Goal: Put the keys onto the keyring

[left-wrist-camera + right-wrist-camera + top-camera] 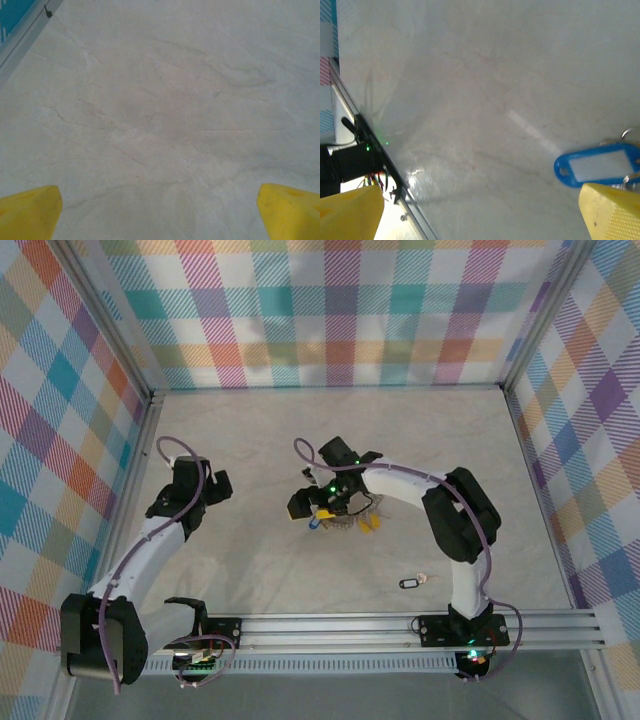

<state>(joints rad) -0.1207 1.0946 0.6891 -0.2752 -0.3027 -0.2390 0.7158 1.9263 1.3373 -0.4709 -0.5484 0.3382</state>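
Left end effector (160, 212), right end effector (480, 212): both wide open, empty. Blue-tagged key (597, 166) at right's 4 o'clock. We judge it light, stiff, slippery; pinch plastic end.

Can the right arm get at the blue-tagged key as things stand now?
Probably yes: the right tool is open and the blue-tagged key lies uncovered on the table, close by one finger.

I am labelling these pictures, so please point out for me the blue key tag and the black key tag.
blue key tag (600, 166), right wrist view, on the white label in its middle.
black key tag (407, 584), top external view, on the middle of its dark body.
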